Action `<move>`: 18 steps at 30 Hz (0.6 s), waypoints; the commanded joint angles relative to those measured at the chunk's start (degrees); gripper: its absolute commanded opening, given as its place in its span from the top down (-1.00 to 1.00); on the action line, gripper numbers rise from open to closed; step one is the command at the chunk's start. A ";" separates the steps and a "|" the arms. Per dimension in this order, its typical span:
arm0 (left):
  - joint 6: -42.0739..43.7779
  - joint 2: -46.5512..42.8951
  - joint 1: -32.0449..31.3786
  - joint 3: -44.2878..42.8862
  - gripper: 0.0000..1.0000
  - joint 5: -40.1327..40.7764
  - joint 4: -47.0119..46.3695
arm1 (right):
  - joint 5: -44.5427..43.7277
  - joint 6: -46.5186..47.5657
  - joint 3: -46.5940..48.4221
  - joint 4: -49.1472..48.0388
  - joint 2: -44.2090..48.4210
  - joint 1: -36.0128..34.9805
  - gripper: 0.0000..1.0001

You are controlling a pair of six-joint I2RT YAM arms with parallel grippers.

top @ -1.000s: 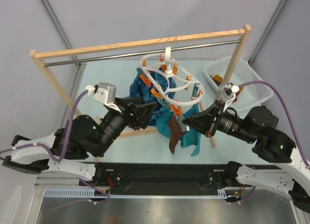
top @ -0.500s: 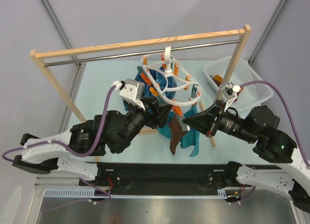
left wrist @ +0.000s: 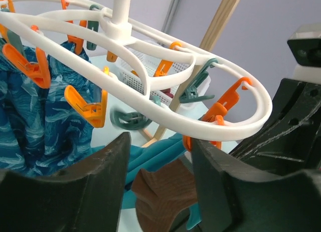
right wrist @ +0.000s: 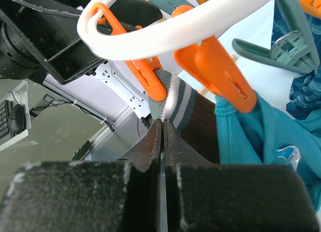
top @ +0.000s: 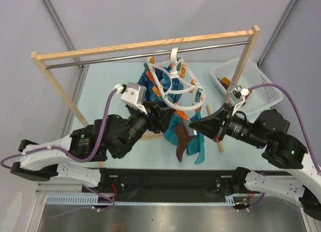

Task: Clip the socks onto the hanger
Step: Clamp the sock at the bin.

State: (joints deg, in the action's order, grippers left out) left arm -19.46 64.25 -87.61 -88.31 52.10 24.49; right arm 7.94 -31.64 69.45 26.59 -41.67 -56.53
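The white ring hanger (top: 173, 86) hangs by its hook from the metal bar, with orange and grey-teal clips. A dark brown sock (top: 180, 142) hangs from its near side among teal and blue patterned cloths. My right gripper (top: 192, 126) is shut on the brown sock's grey-striped cuff (right wrist: 173, 104), right under an orange clip (right wrist: 148, 74) that touches the cuff. My left gripper (top: 163, 117) is open under the hanger ring (left wrist: 150, 99), with the brown sock (left wrist: 165, 192) beyond its fingertips, not touched. No magenta-purple striped sock is in view.
The wooden-framed rack (top: 145, 45) with its metal bar spans the back. A white basket (top: 253, 89) stands at the back right behind the rack's right post. Teal cloth (top: 198, 144) and blue patterned cloth (top: 143, 89) hang from other clips.
My left arm has swung right and forward, bringing its open gripper under the hanger beside the brown sock. The right gripper has stayed on the cuff.
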 commanded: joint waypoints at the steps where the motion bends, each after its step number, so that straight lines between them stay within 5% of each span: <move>1: 0.39 -4.47 1.04 2.69 -0.24 -0.68 -2.42 | -0.47 0.96 1.65 0.22 0.10 -0.24 0.97; 5: -0.31 -7.12 1.04 4.73 -0.39 -1.91 -3.14 | -0.47 1.05 1.56 0.04 -0.08 -0.24 0.97; 18: 1.27 -9.50 1.04 7.55 -0.38 -4.37 -6.47 | -0.12 0.52 1.65 -0.22 -0.34 -0.24 0.98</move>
State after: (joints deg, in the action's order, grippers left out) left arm -19.42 53.41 -86.91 -79.83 49.67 20.08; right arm 7.97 -31.44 69.45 26.81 -41.85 -56.53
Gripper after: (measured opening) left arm 0.692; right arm 0.020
